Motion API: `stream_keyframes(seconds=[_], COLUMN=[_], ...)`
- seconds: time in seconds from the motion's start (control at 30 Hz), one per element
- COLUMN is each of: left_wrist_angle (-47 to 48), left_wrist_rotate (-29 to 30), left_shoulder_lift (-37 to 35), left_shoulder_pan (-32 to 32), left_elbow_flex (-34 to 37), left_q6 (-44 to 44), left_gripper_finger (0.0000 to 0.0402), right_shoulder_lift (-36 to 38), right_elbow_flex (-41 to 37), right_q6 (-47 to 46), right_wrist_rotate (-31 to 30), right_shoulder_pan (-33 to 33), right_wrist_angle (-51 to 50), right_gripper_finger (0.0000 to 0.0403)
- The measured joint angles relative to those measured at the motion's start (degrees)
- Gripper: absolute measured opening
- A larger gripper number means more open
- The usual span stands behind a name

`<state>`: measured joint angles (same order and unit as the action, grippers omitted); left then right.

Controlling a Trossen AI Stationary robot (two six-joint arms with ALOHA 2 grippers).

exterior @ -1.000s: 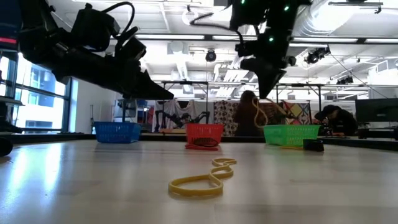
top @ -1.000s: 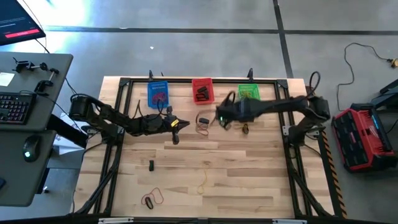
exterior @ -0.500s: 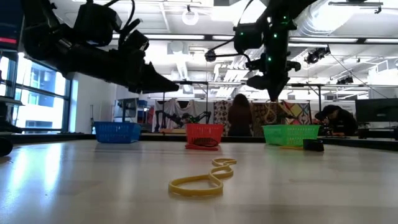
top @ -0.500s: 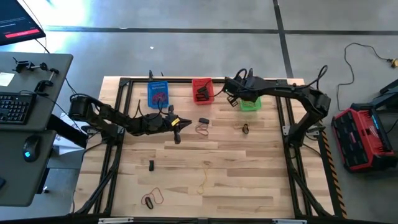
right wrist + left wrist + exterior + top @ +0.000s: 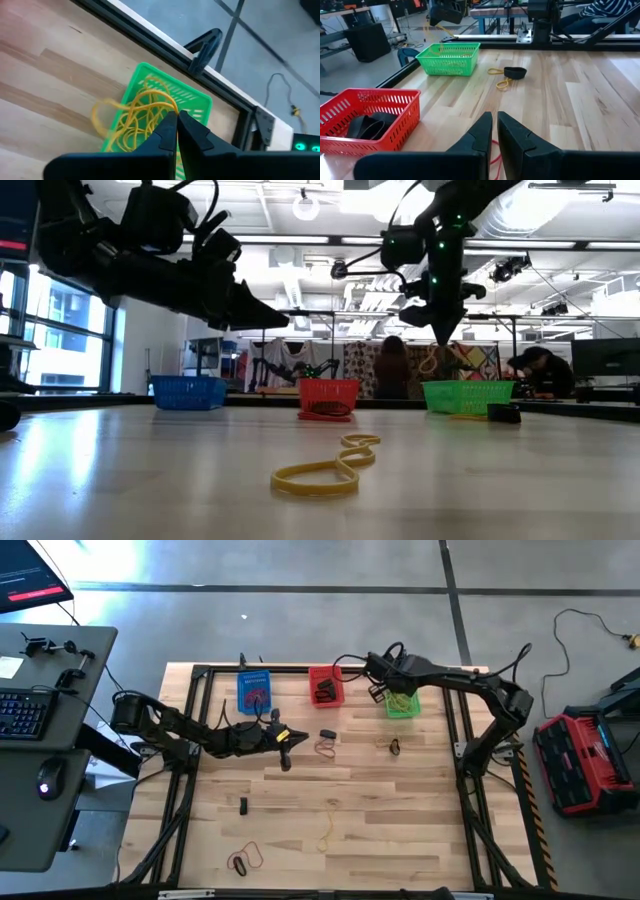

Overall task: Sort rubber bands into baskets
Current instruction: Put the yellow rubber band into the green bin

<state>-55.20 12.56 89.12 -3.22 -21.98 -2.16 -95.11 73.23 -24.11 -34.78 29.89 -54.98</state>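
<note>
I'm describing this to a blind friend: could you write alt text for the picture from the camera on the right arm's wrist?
Two dark fingers of the right gripper, pressed together on a yellowish rubber band, hang over a green basket already holding a tangle of yellowish bands. The basket sits on a pale wooden table beside its black frame rail.
</note>
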Motion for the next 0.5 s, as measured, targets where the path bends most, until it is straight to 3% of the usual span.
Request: stream_keyframes(seconds=[0.5], left_wrist_angle=[0.07], left_wrist_rotate=[0.01], left_shoulder_lift=[0.0], left_shoulder_pan=[-0.02], left_elbow_flex=[0.0], left_q6=[0.0], left_gripper_finger=[0.0019], right_shoulder_lift=[-0.02], right_elbow_flex=[0.0], right_q6=[-3.76], right_wrist_rotate=[0.74], right_shoulder_pan=[2.59], right_wrist_angle=[-2.16], right_gripper_finger=[0.0])
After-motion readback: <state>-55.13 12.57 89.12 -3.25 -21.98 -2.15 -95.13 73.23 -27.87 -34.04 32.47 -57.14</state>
